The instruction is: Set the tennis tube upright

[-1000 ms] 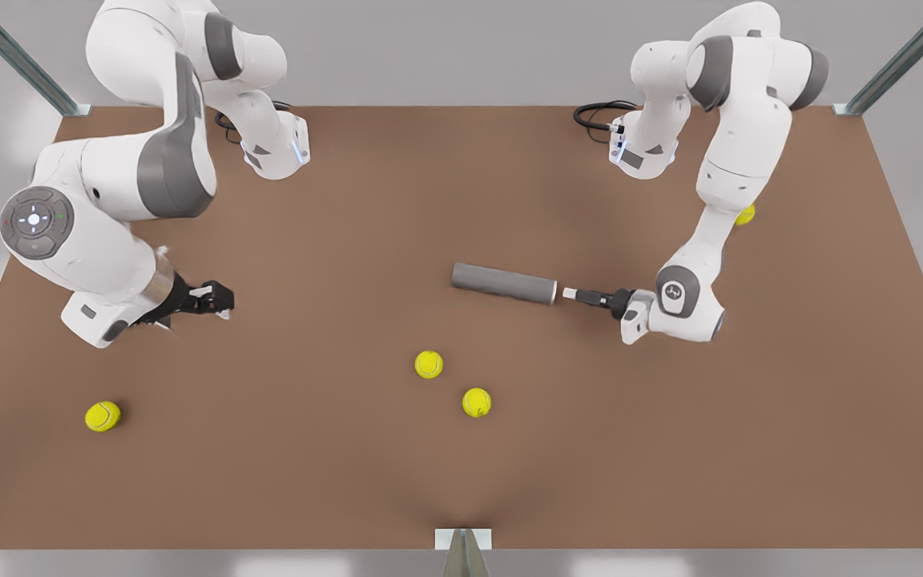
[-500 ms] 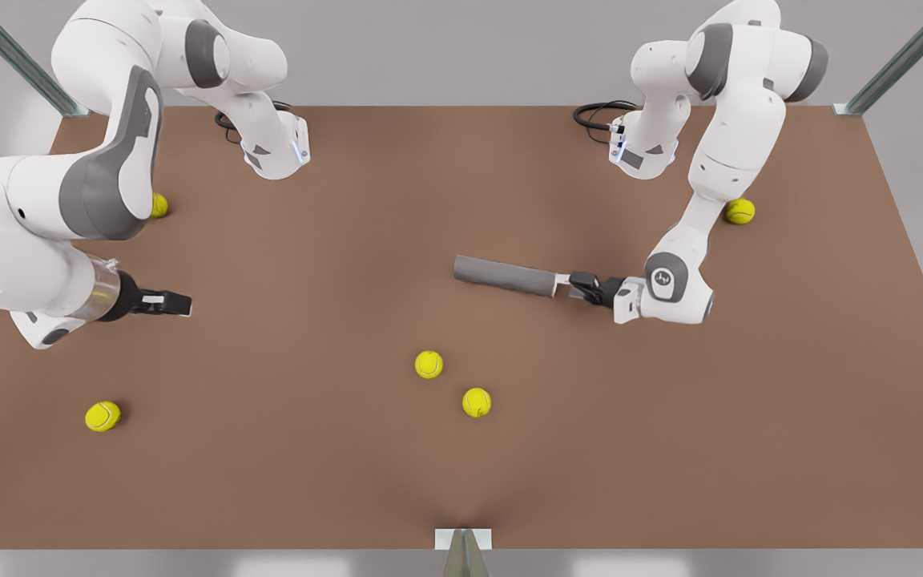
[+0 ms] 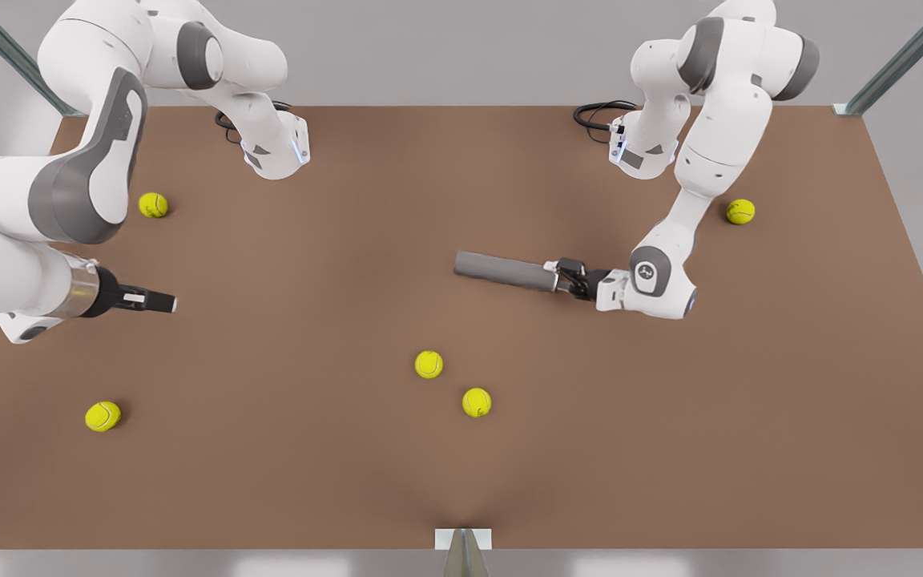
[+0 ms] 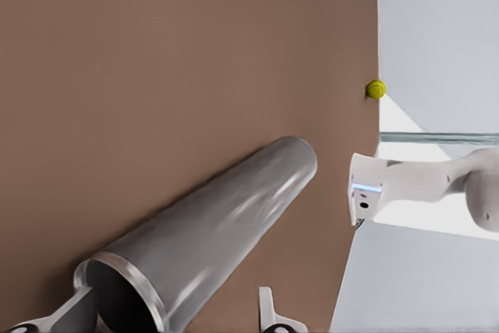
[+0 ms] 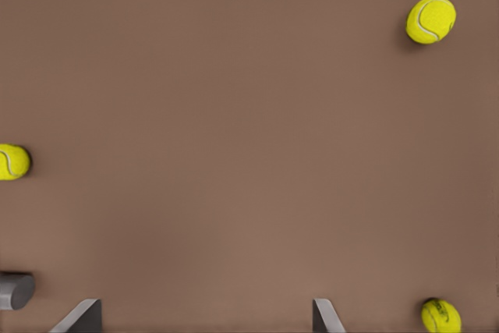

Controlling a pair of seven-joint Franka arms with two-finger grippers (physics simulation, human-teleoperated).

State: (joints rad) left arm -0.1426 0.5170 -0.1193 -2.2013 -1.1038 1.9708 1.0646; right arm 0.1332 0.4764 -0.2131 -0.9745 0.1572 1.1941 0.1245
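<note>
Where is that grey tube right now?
In the front view, the tennis tube lies flat on the table, right of centre, its rim end between the left claw's open fingers.

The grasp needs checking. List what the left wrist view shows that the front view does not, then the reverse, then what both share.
Left wrist view: the tennis tube's dark hollow mouth with its silvery rim, lying between the left gripper's open fingers and nearer one of them.
Front view: the tube's whole length lying flat, a pair of tennis balls in front of it, and the right gripper waiting at the front view's left.
Shared: the tube, the brown table, the left gripper at the tube's end.
</note>
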